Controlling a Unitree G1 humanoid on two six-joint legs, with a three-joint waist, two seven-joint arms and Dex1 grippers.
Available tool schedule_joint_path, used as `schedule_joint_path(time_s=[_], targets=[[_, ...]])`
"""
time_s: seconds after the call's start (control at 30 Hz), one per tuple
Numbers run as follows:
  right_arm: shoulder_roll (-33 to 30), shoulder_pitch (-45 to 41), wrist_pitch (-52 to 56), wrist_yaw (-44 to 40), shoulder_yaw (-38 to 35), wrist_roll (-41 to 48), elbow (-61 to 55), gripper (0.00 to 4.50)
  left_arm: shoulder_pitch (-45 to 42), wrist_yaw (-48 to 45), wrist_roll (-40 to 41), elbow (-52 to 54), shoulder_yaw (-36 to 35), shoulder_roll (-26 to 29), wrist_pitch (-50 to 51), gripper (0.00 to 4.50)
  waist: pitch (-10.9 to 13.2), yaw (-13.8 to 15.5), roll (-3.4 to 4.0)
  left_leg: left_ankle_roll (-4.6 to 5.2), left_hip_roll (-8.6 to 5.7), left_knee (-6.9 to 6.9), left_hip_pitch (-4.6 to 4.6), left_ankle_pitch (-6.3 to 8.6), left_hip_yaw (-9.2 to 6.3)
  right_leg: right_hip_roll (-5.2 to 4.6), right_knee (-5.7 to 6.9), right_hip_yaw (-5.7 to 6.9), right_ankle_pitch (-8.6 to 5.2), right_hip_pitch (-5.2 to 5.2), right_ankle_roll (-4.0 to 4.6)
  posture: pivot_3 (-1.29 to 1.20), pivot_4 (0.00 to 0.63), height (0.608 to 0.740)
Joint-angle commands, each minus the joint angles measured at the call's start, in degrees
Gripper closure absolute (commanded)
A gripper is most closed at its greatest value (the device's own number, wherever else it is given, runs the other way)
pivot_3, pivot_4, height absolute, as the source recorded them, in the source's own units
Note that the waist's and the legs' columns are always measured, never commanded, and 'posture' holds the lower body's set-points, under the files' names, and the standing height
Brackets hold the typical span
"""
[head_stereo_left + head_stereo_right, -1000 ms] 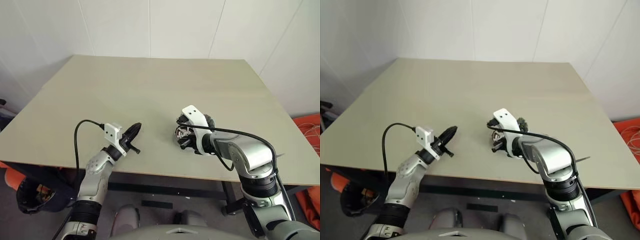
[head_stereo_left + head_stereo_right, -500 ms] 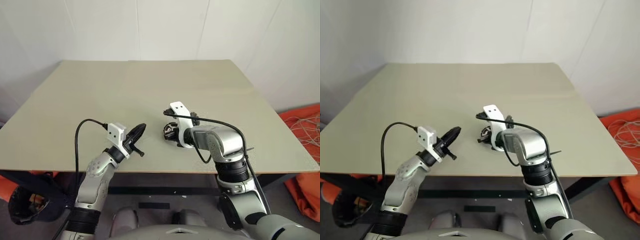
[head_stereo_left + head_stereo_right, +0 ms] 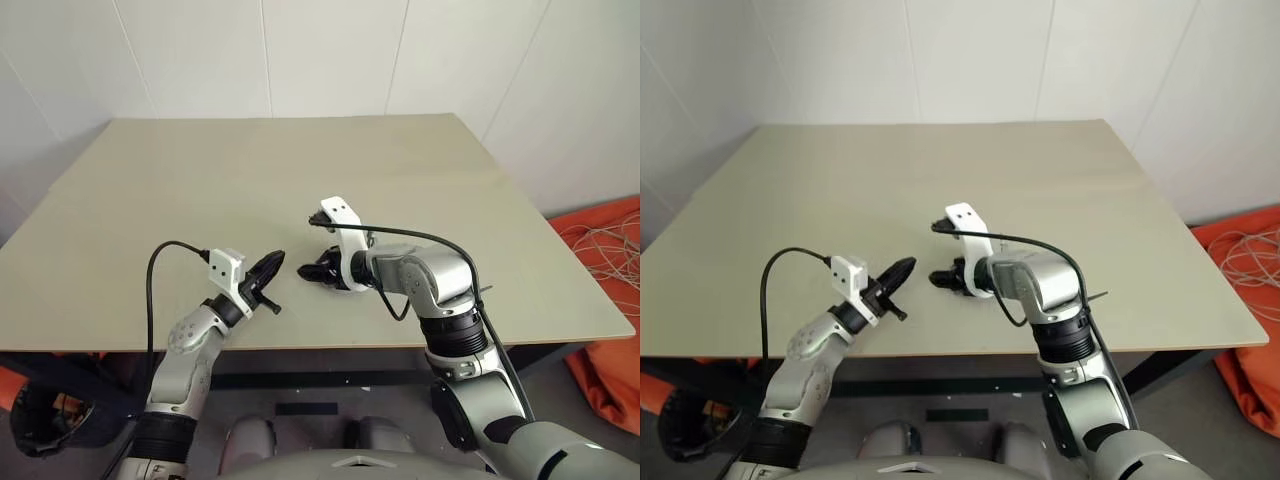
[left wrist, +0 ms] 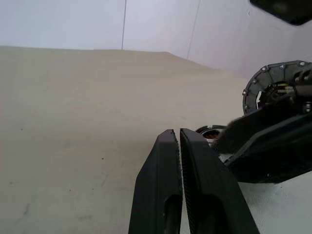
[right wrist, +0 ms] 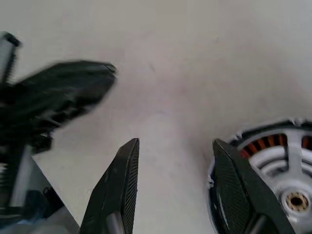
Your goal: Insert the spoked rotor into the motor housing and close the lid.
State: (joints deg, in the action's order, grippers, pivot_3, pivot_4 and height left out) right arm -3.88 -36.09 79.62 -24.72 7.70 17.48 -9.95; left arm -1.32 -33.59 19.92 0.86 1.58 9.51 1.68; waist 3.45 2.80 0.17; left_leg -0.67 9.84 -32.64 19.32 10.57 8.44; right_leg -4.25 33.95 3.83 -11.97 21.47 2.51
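Note:
The motor housing (image 5: 265, 161) is a round silvery cup with copper windings. It rests on the table (image 3: 300, 170) just outside one fingertip of my right gripper (image 5: 175, 142). Pale spokes and a small hub lie across the windings; I cannot tell whether they belong to the spoked rotor. In the left wrist view the ribbed grey lid (image 4: 270, 83) stands upright behind the right gripper's black fingers (image 4: 263, 146). The right gripper (image 3: 308, 272) is open and empty, pointing at my left gripper (image 3: 277, 260). The left gripper is shut on nothing, a short gap away.
Both grippers hang over the table's near middle, close to its front edge (image 3: 330, 348). An orange heap with pale cables (image 3: 600, 240) lies on the floor to the right. White walls stand behind the table.
The head camera has shifted. My right gripper has opened, let go of the motor and swung left toward the left gripper. The left gripper has stayed in place, shut.

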Motion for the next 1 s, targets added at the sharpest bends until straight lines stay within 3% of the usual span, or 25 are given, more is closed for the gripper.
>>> schedule_joint_path(time_s=[0.03,0.23,0.53,0.7,0.8,1.0], targets=[[1.5,-5.1,-4.6,-2.0,-5.2,4.6,-4.5,2.49,0.3,0.8,0.0,3.8,0.4,-0.5,-0.2,4.31,0.0,0.1,-0.01,-0.03,0.01,0.06,0.06,0.02,0.01,0.01,0.07,0.0,0.05,0.11,0.08,0.0,0.0,0.74],[0.0,-8.5,-16.4,1.6,-7.1,1.9,-3.6,4.48,0.8,2.5,0.0,7.3,1.4,-0.7,2.1,4.31,0.0,1.3,-0.02,-0.35,0.03,0.03,0.65,-0.01,0.05,0.04,0.74,-0.06,0.04,0.96,0.78,0.0,0.0,0.74],[-18.6,-4.3,-37.1,3.0,1.7,-14.5,3.9,4.48,0.3,3.1,0.3,8.6,1.8,-0.4,4.3,4.31,0.0,1.8,-0.05,-0.28,0.0,-0.24,0.54,0.05,0.06,0.03,0.73,-0.12,-0.15,0.78,0.3,0.0,0.0,0.74],[-32.7,2.5,-42.0,-3.0,5.2,-20.4,6.1,4.48,0.6,3.0,0.5,9.1,2.0,-0.3,4.5,4.31,0.0,2.5,-0.04,-0.2,-0.02,-0.39,0.61,0.09,0.06,0.03,0.73,-0.12,-0.11,0.77,0.23,0.0,0.0,0.74],[-41.4,9.6,-44.1,-11.3,8.1,-21.3,3.7,4.48,0.6,2.8,0.3,9.2,2.3,-0.2,4.6,4.31,0.0,2.7,-0.04,-0.12,0.0,-0.39,0.64,0.13,0.07,0.03,0.74,-0.12,-0.11,0.77,0.23,0.0,0.0,0.74],[-41.9,16.4,-43.1,-17.8,4.0,-14.6,-4.1,4.48,0.8,1.2,0.9,8.3,2.0,0.8,4.3,4.31,0.0,2.0,0.04,0.02,0.03,-0.37,0.74,0.21,0.12,0.05,0.72,-0.12,-0.11,0.8,0.23,0.0,0.0,0.74]])
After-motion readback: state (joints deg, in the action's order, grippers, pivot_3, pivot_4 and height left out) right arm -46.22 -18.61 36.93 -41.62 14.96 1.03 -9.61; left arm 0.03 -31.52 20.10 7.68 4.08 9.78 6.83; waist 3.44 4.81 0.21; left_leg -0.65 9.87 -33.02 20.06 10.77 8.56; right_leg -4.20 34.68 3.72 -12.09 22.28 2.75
